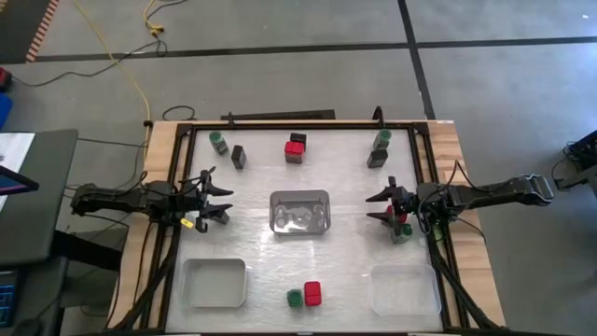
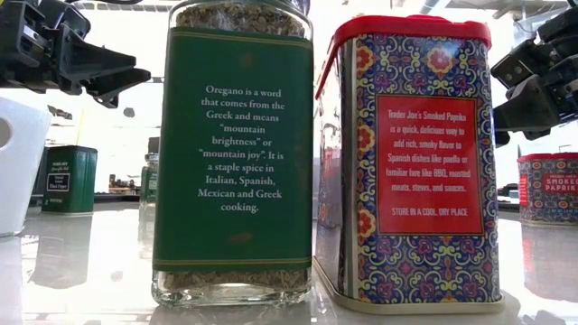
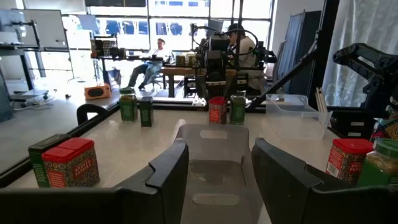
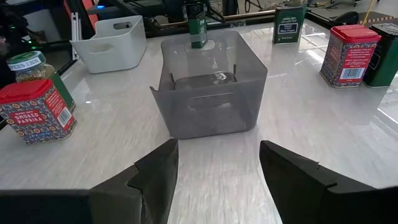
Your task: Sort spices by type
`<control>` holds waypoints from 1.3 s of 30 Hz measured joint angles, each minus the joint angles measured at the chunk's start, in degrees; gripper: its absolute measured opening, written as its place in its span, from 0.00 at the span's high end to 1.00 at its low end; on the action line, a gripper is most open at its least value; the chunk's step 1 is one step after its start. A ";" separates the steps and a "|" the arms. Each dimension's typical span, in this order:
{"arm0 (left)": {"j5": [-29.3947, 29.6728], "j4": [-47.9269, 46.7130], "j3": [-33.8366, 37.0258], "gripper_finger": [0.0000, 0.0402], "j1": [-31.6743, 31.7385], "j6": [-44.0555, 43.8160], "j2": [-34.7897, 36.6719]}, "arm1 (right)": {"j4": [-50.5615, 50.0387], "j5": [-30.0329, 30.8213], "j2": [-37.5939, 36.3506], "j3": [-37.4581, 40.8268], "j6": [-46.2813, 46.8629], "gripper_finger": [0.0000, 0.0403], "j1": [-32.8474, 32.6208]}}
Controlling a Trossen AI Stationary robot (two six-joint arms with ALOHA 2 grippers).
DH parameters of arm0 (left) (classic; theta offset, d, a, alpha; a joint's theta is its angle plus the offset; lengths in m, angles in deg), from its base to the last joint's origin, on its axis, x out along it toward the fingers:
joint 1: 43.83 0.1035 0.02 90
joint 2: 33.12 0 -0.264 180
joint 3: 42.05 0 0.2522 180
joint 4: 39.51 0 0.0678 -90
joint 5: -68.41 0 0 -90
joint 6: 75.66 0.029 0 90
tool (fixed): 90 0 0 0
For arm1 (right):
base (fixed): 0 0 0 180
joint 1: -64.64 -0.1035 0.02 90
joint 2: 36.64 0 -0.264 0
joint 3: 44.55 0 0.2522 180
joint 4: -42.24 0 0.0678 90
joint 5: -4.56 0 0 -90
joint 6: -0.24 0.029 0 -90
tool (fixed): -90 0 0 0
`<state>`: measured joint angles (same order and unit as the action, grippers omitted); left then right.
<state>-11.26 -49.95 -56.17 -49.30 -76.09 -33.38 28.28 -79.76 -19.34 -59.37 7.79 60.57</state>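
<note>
The left gripper (image 1: pixel 216 199) and right gripper (image 1: pixel 381 207) hover part open and empty either side of the clear plastic centre bin (image 1: pixel 299 213); a green-lidded oregano jar (image 1: pixel 295 298) touches a red-topped paprika tin (image 1: pixel 312 293) at the table's near edge.

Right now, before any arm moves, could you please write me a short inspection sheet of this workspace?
Surface: pale table, nothing spilled.
Job's things: oregano jar touching paprika tin at the near edge; other spices scattered at the far side.
Clutter: clear bin in the centre, white bin, clear tray.
Grippers: left gripper and right gripper open, holding nothing.
Cables: yellow cable on the floor.
Surroundings: seated people beyond the table.
</note>
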 joint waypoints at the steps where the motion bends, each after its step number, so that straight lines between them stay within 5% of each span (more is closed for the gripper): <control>1: 0.00 0.01 0.00 0.58 0.00 0.00 0.01 | 0.00 0.00 -0.02 -0.02 0.00 0.37 0.02; 12: 0.00 0.12 0.00 0.58 -0.01 -0.67 -0.01 | -0.01 0.01 0.00 -0.02 0.00 0.37 0.00; 26: 0.03 0.07 -0.01 0.58 -0.01 -14.65 -0.01 | 0.00 0.00 0.00 0.00 0.00 0.37 0.01; 39: 7.96 2.24 -4.42 0.58 0.01 -17.98 -0.68 | 0.00 0.01 -0.01 -0.02 0.00 0.37 0.02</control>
<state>-3.30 -47.71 -60.59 -49.29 -94.07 -34.07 28.28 -79.74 -19.35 -59.39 7.79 60.59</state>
